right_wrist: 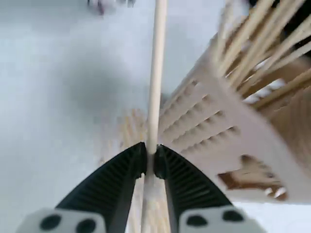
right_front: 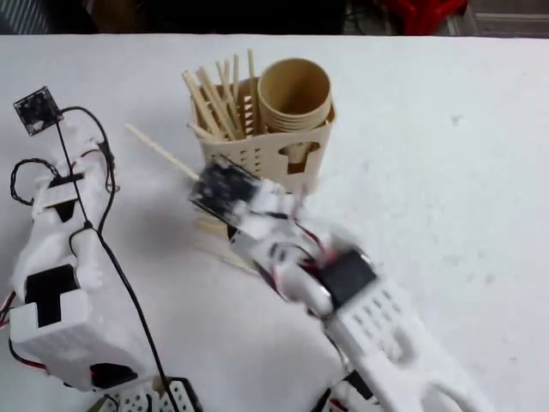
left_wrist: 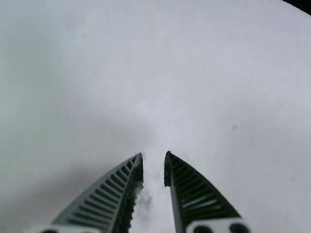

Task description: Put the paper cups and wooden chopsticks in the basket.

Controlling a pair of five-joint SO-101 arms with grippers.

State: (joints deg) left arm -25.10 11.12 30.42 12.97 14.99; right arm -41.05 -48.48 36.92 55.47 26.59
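Grip looks firm: your right gripper [right_wrist: 150,156] pinches one pale wooden chopstick [right_wrist: 156,73], just beside the beige slotted plastic basket [right_wrist: 204,121]. Raise it, swing the free end over the rim, and release beside the stacked tan paper cups [right_front: 294,90].

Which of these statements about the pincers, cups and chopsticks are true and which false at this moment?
1. The right pincer is shut on a wooden chopstick. True.
2. The paper cups lie on the table outside the basket. False: they stand stacked inside the basket.
3. The left pincer grips a cup. False: it holds nothing and is over bare table.
4. Several chopsticks stand in the basket beside the cups. True.
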